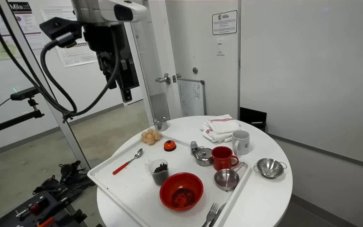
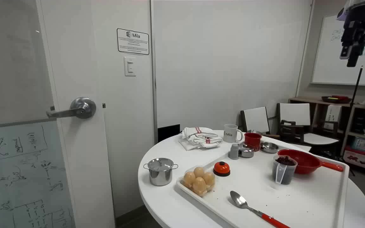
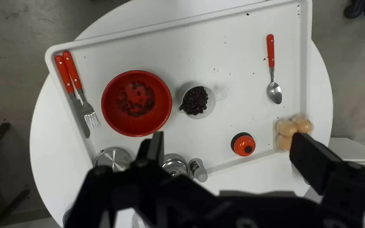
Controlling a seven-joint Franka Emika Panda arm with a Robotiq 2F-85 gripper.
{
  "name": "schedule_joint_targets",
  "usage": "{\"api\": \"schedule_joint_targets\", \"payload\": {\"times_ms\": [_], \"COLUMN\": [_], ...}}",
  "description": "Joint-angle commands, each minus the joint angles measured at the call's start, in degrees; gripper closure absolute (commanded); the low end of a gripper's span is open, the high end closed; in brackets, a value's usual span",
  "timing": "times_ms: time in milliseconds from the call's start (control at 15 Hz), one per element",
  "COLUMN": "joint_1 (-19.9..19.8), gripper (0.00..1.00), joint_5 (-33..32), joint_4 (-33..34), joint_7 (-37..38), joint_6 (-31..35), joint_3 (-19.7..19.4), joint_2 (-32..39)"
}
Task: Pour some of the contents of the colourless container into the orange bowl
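Observation:
The colourless container is a small clear cup with dark beans heaped in it. It stands upright on the tray beside the orange bowl in both exterior views and in the wrist view. The orange bowl is wide and red-orange, and also shows in an exterior view and the wrist view. Some dark beans lie on its bottom. My gripper is high above the table, well apart from both. In the wrist view its fingers are wide apart with nothing between them.
A white tray holds a spoon, fork, knife, orange timer-like item, eggs, a shaker and steel pots. A red mug, grey mug, towels and colander stand beyond.

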Motion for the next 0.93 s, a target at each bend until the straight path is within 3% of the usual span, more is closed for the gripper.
{"api": "schedule_joint_targets", "payload": {"times_ms": [0,600,867], "joint_1": [-1.4,-1.4,-3.0], "gripper": [0.00,0.00,0.00], "joint_5": [0.6,0.6,-1.1], "joint_4": [0.1,0.1,-0.3], "joint_7": [-0.5,-0.5,15.5], "joint_6": [-0.2,-0.2,1.2], "joint_3": [1.2,1.2,8.2], "joint_2": [0.2,0.2,0.4]}}
